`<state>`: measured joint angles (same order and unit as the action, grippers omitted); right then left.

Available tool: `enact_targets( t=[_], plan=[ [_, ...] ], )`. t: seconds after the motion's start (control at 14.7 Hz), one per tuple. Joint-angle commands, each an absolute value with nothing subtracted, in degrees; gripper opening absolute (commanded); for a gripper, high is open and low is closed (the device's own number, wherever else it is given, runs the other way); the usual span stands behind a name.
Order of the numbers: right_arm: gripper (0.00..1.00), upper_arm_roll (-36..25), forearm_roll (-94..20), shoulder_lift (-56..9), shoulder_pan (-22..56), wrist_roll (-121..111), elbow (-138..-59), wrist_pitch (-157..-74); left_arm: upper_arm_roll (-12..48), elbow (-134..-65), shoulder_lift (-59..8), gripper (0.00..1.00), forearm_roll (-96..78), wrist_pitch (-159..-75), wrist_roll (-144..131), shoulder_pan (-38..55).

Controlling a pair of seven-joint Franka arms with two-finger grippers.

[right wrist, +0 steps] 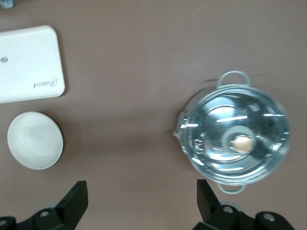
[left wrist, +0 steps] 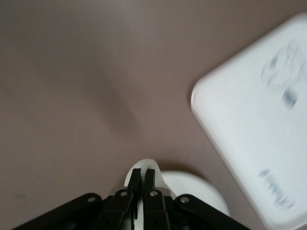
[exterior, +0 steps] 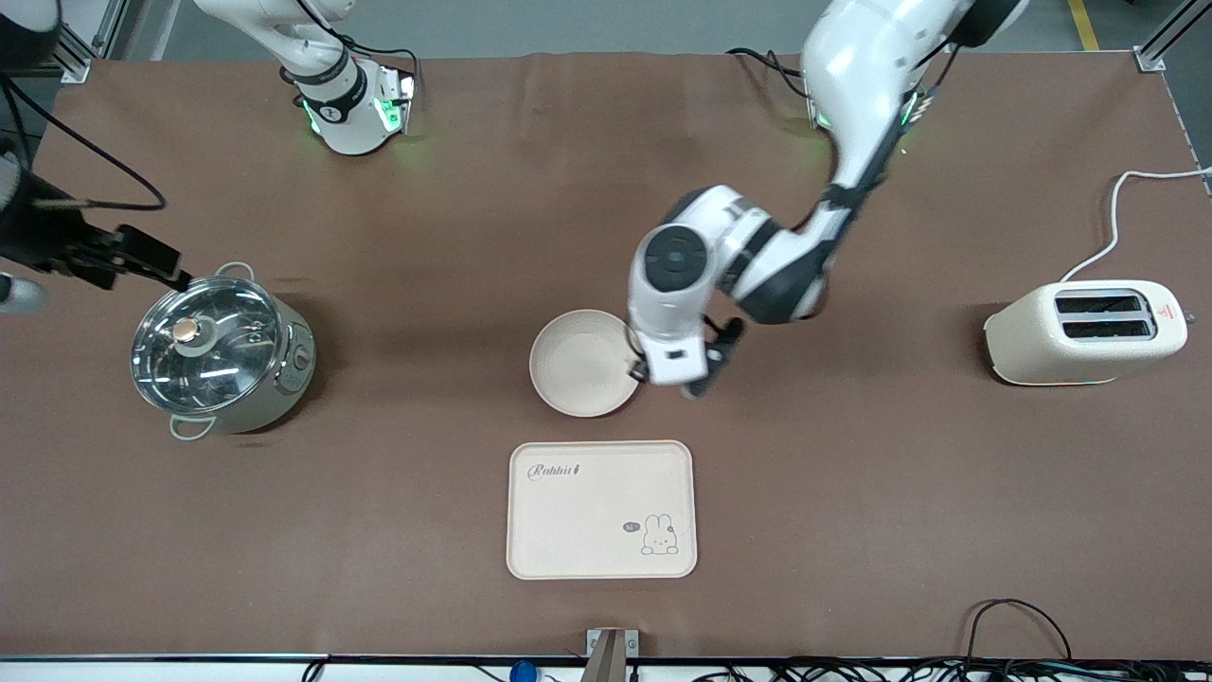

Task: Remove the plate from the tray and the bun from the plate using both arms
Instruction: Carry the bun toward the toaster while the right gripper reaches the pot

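Plate (exterior: 582, 365) sits off the tray (exterior: 602, 509). Left gripper (left wrist: 143, 179) pinches what appears to be the bun; lift straight. Right gripper (right wrist: 141, 201) waits open above the pot (right wrist: 236, 141).

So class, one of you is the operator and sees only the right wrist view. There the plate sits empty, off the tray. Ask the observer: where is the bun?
Observer: The left gripper is shut on a small pale piece, apparently the bun, at the rim of the plate.
Operator: My right gripper waits open by the steel pot. What stands at the left arm's end of the table?
Observer: A white toaster, well clear of the tray.
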<state>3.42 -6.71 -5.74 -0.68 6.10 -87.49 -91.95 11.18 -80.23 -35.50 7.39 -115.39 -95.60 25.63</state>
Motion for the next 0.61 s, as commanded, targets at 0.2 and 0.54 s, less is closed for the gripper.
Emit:
enact_targets(
  t=[0.2,0.54],
  plan=[
    [1.0,3.43,-14.83,-15.54,6.93,6.85,-93.32,-104.55,11.95,-85.34,-35.76,0.0,16.08,-115.22,-81.24,8.64],
    [1.0,3.43,-18.19,-23.27,13.7,7.03,-98.09,-119.34,11.87,-86.13,-42.27,0.01,16.7,-118.29,-76.91,1.42]
  ],
)
